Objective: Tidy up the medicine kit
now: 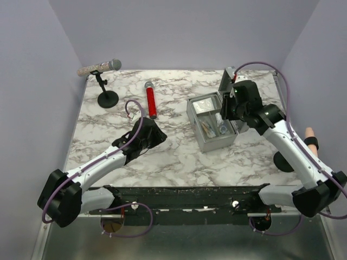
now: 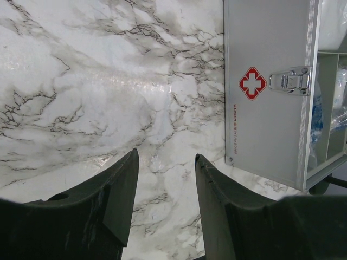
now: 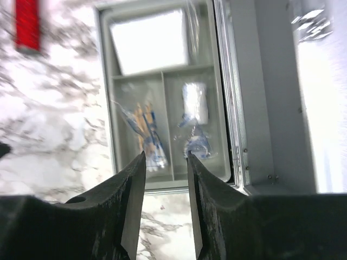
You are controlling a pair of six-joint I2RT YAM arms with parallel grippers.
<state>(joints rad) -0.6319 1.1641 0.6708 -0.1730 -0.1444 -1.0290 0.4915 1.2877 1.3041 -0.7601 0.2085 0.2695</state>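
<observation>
the medicine kit is found at about 3 o'clock from the table's middle, with its lid raised. it is judged stiff, smooth-walled metal and fairly heavy, so a wall edge or the lid rim is best taken. the right gripper is held above its inner tray, fingers parted and nothing gripped. the left gripper is poised over the marble table at the kit's 9 o'clock, likewise parted and empty.
</observation>
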